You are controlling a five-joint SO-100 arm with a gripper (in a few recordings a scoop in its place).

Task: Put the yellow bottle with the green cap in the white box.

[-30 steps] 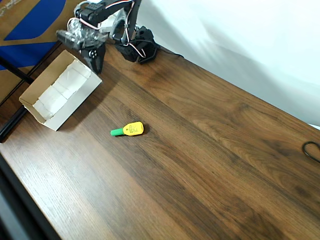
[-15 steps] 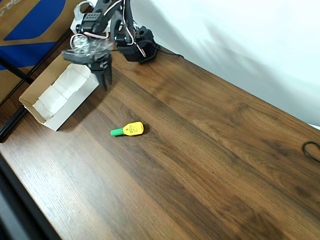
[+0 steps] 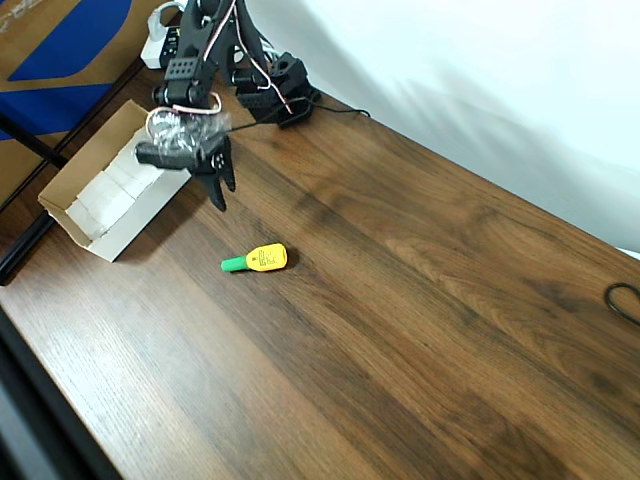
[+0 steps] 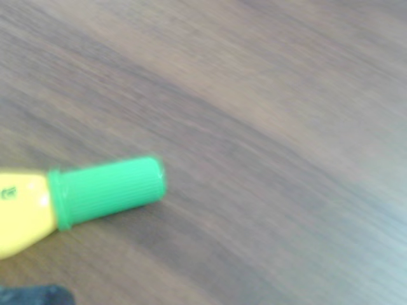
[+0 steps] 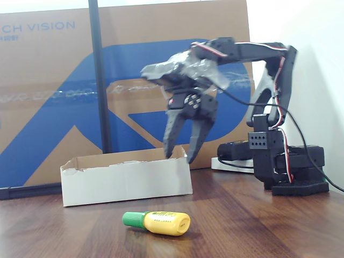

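Note:
The yellow bottle with the green cap [image 3: 258,259] lies on its side on the wooden table, cap pointing left in the overhead view. It also shows in the fixed view [image 5: 158,222] and, blurred, at the lower left of the wrist view [image 4: 63,197]. My black gripper [image 3: 226,196] hangs in the air above and behind the bottle, fingers pointing down and spread open [image 5: 181,155], holding nothing. The white box [image 3: 125,235] sits to the left of the bottle, right beside the gripper, and shows in the fixed view [image 5: 126,183] too.
The arm's base [image 3: 280,95] stands at the table's back edge. A large cardboard panel with blue print [image 5: 54,97] and a black pole [image 5: 99,80] rise behind the box. A black cable loop [image 3: 625,300] lies at the right edge. Open wood spreads right of the bottle.
The gripper has swung from over the box's far corner down and right toward the bottle. The bottle and the box have stayed in place.

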